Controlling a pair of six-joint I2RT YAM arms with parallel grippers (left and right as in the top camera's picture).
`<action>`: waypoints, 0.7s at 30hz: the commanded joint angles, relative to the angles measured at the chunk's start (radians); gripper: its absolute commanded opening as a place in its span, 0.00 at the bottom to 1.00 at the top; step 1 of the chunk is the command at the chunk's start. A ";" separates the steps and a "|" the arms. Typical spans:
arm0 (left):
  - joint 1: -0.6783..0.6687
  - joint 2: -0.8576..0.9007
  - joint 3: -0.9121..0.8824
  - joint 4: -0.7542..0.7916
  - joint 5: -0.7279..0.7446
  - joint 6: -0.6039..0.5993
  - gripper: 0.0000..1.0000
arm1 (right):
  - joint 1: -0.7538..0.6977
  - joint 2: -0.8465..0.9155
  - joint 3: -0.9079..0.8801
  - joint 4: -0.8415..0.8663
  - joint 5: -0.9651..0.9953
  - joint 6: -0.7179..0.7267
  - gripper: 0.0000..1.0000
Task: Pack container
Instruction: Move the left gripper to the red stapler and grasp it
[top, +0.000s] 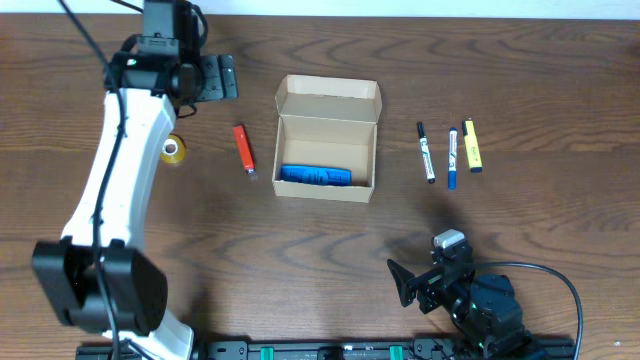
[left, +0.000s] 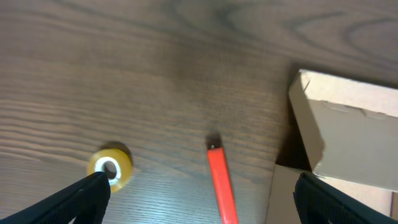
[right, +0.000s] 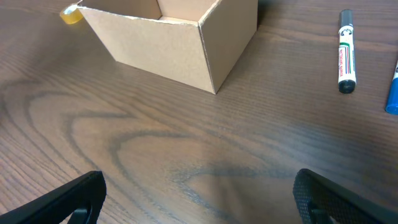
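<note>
We are working at a wood table (top: 320, 270). The box (top: 328, 140) is sitting mid-table, its flap standing open on the far side, with a blue item (top: 315, 176) lying inside. Our left gripper (top: 220, 77) is hovering spread and empty, far-left of the box. Our right gripper (right: 199, 186) is hanging spread and empty near the front edge. A black marker (top: 426, 152), a blue marker (top: 452, 155) and a yellow marker (top: 472, 146) are lying right of the box. A red marker (top: 243, 148) and a tape roll (top: 174, 150) are lying left of it.
</note>
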 joint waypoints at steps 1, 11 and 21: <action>-0.001 0.037 0.000 0.009 0.027 -0.048 0.95 | 0.008 -0.007 -0.003 0.000 0.003 -0.014 0.99; -0.004 0.142 0.000 -0.011 0.034 -0.291 0.95 | 0.008 -0.007 -0.003 0.000 0.003 -0.014 0.99; -0.037 0.287 0.000 -0.049 0.038 -0.346 0.95 | 0.008 -0.007 -0.003 0.000 0.003 -0.014 0.99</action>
